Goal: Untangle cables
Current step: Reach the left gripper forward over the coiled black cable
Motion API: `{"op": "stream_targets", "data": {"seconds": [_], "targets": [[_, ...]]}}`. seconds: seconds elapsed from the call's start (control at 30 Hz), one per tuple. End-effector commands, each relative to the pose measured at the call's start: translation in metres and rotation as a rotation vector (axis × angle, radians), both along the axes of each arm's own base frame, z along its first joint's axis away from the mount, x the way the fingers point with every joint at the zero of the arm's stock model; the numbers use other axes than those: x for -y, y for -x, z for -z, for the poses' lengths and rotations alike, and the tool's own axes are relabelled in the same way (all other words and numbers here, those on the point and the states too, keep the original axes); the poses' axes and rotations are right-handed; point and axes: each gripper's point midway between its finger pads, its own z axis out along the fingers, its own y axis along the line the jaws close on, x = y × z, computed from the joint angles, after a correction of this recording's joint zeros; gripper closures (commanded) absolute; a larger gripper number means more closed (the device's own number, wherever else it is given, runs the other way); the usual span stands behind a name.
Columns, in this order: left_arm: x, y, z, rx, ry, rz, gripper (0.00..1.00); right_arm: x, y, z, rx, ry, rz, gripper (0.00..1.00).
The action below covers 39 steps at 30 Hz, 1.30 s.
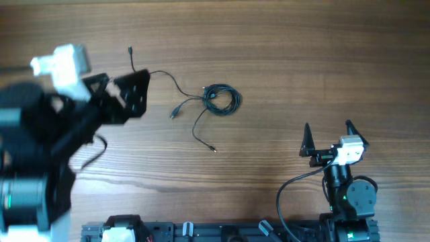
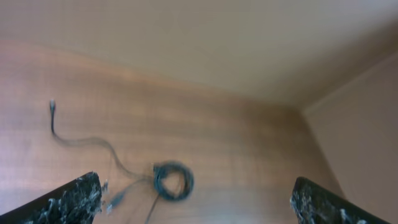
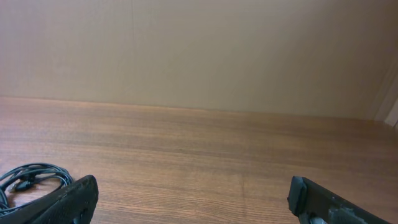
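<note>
The cables are lying near the middle of the worktop, most of their length wound into a small coil, with three loose ends coming out of it. One long strand is running to the left and is ending in a plug on the far side of the left gripper. A shorter end with a connector is lying just beside the coil, and a third end is curving toward the near edge. The left gripper is hanging above the worktop with its jaws wide and nothing between them, close to the long strand. The right gripper is also standing wide and empty, well apart from the cables, near its own base. I am judging that the work is only beginning, because no end is pulled free yet. To do this step well, the left gripper is better taking one loose end and not the coil itself, since closing on the coil would be catching several turns together and tightening them. The cord is very thin next to the fingers, so they are needing to come down low and square over it before closing. The right gripper should be coming over to hold the coil down while the end is drawn away slowly. The left wrist view is blurred, so fine detail there is uncertain.
</note>
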Motion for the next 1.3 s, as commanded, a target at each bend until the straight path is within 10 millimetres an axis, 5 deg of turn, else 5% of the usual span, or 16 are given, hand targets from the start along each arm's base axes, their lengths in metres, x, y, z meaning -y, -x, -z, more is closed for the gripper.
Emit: {"op": "stream_targets", "data": {"seconds": [0.0, 0.3, 0.37, 0.43, 0.47, 0.93, 1.03, 1.07, 1.1, 1.13, 1.27], "targets": [[0.008, -0.026, 0.042, -0.186, -0.002, 0.059, 0.00, 0.004, 0.000, -0.003, 0.011, -0.020, 0.020, 0.00], [0.010, -0.050, 0.155, -0.658, 0.022, 0.064, 0.00, 0.004, 0.000, -0.003, 0.011, -0.020, 0.020, 0.00], [0.010, -0.054, 0.171, -0.716, 0.025, 0.064, 0.32, 0.004, 0.000, -0.003, 0.011, -0.020, 0.020, 0.00], [0.012, -0.056, 0.185, -0.773, 0.038, 0.074, 0.96, 0.004, 0.000, -0.003, 0.011, -0.020, 0.020, 0.00], [0.014, -0.056, 0.191, -0.802, 0.045, 0.079, 0.96, 0.004, 0.000, -0.003, 0.011, -0.020, 0.020, 0.00], [0.057, -0.061, 0.222, -0.881, 0.048, 0.208, 0.96, 0.004, 0.000, -0.003, 0.011, -0.020, 0.020, 0.00], [0.071, -0.064, 0.220, -0.852, 0.034, 0.241, 0.71, 0.004, 0.000, -0.003, 0.011, -0.020, 0.020, 0.00], [0.074, -0.064, 0.220, -0.850, 0.035, 0.239, 0.54, 0.004, 0.000, -0.003, 0.011, -0.020, 0.020, 0.00], [0.075, -0.065, 0.221, -0.854, 0.036, 0.223, 0.23, 0.004, 0.000, -0.003, 0.011, -0.020, 0.020, 0.00], [0.075, -0.067, 0.222, -0.859, 0.032, 0.193, 0.09, 0.004, 0.000, -0.003, 0.011, -0.020, 0.020, 0.00], [0.065, -0.076, 0.230, -0.880, 0.000, 0.006, 0.03, 0.004, 0.000, -0.003, 0.011, -0.020, 0.020, 0.00]]}}
